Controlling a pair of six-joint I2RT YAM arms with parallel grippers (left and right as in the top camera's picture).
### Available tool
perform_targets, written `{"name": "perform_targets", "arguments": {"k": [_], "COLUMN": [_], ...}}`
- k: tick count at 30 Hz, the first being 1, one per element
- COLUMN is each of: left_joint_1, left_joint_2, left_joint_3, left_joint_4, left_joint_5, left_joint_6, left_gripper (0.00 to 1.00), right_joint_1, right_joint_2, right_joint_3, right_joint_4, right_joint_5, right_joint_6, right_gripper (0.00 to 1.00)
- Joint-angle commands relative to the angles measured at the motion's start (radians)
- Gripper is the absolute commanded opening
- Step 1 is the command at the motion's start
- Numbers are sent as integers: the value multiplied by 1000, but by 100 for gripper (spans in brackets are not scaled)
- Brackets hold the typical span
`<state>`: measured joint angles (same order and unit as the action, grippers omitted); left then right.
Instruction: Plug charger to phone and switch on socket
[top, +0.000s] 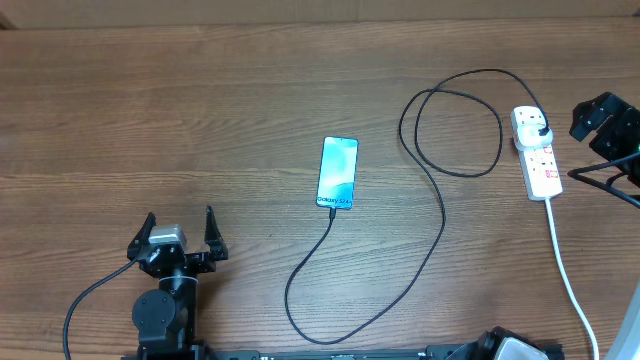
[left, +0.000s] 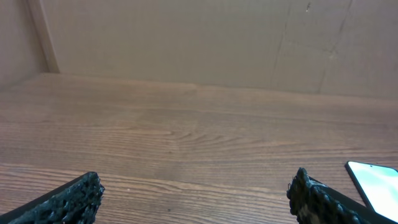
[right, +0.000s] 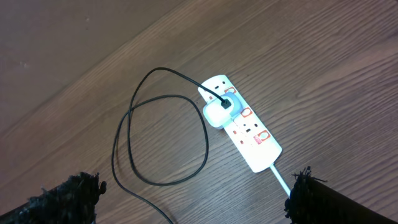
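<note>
The phone (left: 376, 186) is seen ahead-right of the left gripper (left: 196, 191), the socket (right: 250, 134) with the charger (right: 224, 102) plugged in ahead of the right gripper (right: 196, 186), both spread wide, empty.

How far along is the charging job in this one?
Looks done: the charger cable reaches the phone at its lower end, and its other end sits in the socket. In hand: nothing; left gripper and right gripper are open and empty, the right above the socket. Left: the switches, whose positions I cannot read.
</note>
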<state>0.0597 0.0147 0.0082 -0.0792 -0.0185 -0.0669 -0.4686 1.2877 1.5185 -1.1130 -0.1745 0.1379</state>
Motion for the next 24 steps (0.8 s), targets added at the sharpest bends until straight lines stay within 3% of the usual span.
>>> {"name": "perform_targets", "arguments": {"k": [1, 17, 24], "left_joint_1": [5, 5, 6], "left_joint_2": [-11, -11, -11], "left_joint_3": [-3, -3, -3], "left_joint_4": [1, 1, 1], "left_joint_5": [14, 15, 14], "left_joint_6": [16, 16, 16], "left_gripper": [100, 100, 100], "right_joint_1": [7, 7, 78], "right_joint_2": [-2, -1, -53], "right_joint_3": [21, 18, -115], "right_joint_4": [3, 26, 244], "right_joint_5": [10, 16, -11], "right_joint_6": [4, 5, 5], "right_gripper": [100, 100, 100]}}
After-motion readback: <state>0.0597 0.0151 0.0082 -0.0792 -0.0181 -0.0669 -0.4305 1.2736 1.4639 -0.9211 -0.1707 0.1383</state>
